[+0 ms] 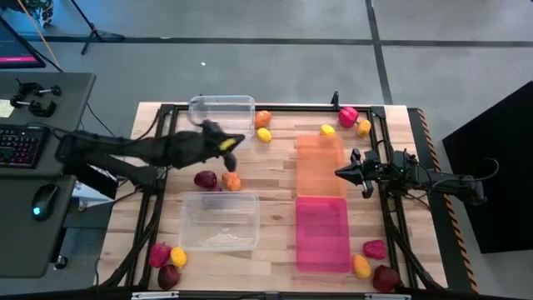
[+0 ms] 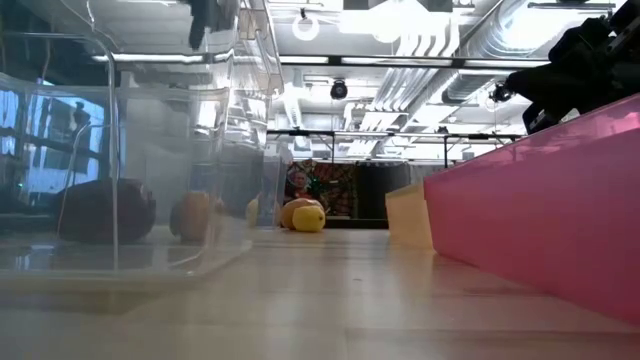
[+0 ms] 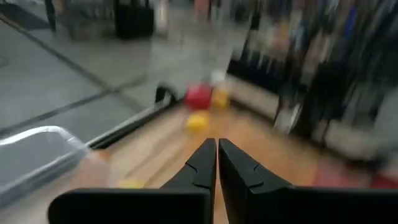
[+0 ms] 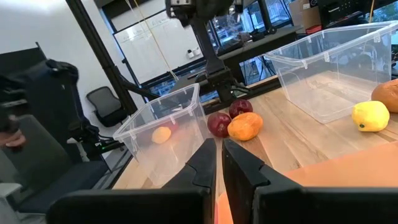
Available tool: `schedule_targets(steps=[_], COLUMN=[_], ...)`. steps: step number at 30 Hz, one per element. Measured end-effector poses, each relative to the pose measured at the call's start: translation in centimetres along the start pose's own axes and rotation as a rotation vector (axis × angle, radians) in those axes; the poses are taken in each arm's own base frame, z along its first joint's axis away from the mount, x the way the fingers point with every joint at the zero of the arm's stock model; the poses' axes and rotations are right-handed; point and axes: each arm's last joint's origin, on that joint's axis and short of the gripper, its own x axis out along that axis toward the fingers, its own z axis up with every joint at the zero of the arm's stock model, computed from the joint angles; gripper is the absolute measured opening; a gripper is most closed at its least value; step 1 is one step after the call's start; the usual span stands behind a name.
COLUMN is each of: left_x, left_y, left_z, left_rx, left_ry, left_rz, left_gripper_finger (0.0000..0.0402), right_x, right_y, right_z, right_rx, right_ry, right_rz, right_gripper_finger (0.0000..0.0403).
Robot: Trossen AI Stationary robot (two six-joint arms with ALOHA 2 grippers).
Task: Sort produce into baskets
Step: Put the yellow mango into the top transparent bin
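Toy produce lies scattered on the wooden table: an orange piece [image 1: 263, 118] and a yellow one [image 1: 264, 134] at the far middle, a maroon piece [image 1: 206, 179] and an orange one [image 1: 231, 181] between the two clear baskets [image 1: 222, 109] [image 1: 219, 221]. More pieces lie at the far right [image 1: 348, 116] and in both near corners [image 1: 169, 267] [image 1: 375, 262]. My left gripper [image 1: 240, 139] [image 3: 216, 144] hangs shut and holding nothing above the table, beside the far clear basket. My right gripper [image 1: 338, 172] [image 4: 217, 144] rests shut at the right, by the orange basket [image 1: 321, 164]. The pink basket [image 1: 322, 233] lies nearer.
A black metal frame [image 1: 391, 208] runs around the table top. A desk with a keyboard [image 1: 21, 146] and a mouse stands beyond the left edge. Bare wood shows between the clear baskets and the coloured ones [image 1: 275, 192].
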Motion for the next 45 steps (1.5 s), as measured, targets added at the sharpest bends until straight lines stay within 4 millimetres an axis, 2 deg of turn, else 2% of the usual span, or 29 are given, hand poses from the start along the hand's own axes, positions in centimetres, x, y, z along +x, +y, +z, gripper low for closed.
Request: schedule_targets(steps=[2,4,7,12,17,20,23,27,30,35,41,45], left_x=[0.7,1.2,2.3,3.6,3.9,4.3,5.0,5.9,6.4,7.6,9.7,11.0], left_y=[-0.7,-0.9,-0.1,2.5,4.5,4.9,4.7,3.9,3.1,2.1,1.6,1.7], left_z=[1.4,2.6,3.4,1.9,0.3,0.0,-0.4,-1.5,-2.2,-3.8,-6.4,-7.7], left_rx=[0.127,0.248,0.256,0.171,0.149,0.214,0.358,0.542,0.652,0.897,1.068,1.193], left_ry=[0.118,0.241,0.402,0.680,0.904,0.926,0.912,0.925,0.932,0.957,1.042,1.076], left_rz=[0.001,-0.077,-0.229,-0.339,-0.321,-0.353,-0.430,-0.538,-0.592,-0.583,-0.664,-0.641], left_gripper_finger=[0.0005,0.0005,0.0005,0.0023,0.0087,0.0136,0.0186,0.0240,0.0266,0.0279,0.0279,0.0279], right_x=[0.0,0.0,0.0,0.0,0.0,0.0,0.0,0.0,0.0,0.0,0.0,0.0], right_y=[0.0,0.0,0.0,0.0,0.0,0.0,0.0,0.0,0.0,0.0,0.0,0.0], right_z=[0.0,0.0,0.0,0.0,0.0,0.0,0.0,0.0,0.0,0.0,0.0,0.0], right_rx=[0.000,0.000,0.000,-0.001,0.000,0.000,0.000,0.000,0.000,0.000,0.000,0.000], right_ry=[0.000,0.000,0.000,-0.001,0.000,0.000,0.000,0.000,0.000,0.000,0.000,0.000], right_rz=[-0.001,0.000,0.000,0.000,0.000,0.000,0.000,0.000,0.000,0.000,0.000,0.000], right_gripper_finger=[0.0017,0.0017,0.0017,0.0017,0.0017,0.0017,0.0017,0.0017,0.0017,0.0017,0.0017,0.0017])
